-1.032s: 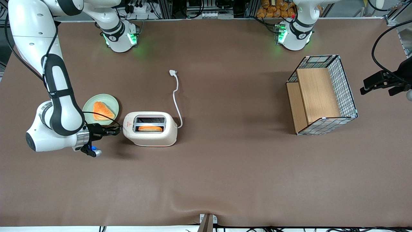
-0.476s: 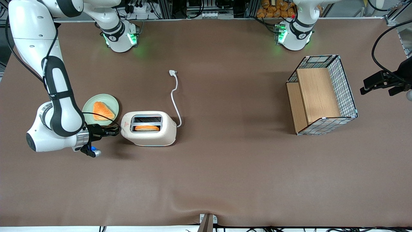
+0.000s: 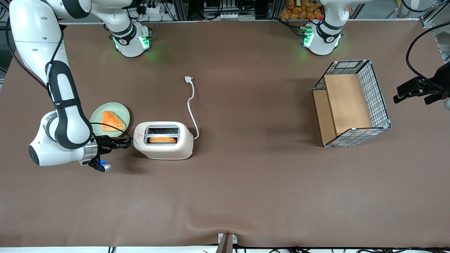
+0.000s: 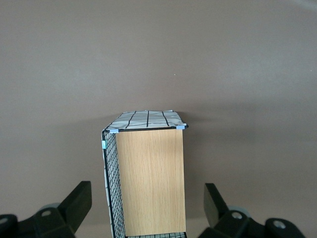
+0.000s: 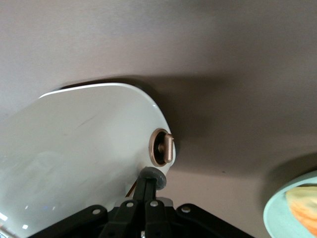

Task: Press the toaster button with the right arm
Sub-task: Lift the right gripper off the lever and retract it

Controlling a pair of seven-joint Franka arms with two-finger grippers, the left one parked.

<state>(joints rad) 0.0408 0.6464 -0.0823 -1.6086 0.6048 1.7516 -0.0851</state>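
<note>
Gripper: jaws closed together, gripping nothing, tips against the toaster at its narrow end. Toaster button: just beside the jaw tips. Green plate with 1 bread slice: near the jaws.

One toaster, one plate, one wire basket, two toast slices

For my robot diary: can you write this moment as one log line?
slim black gripper: shut, at cream-white rounded toaster end | small round knob: fingertips beside it | toast in slot
</note>
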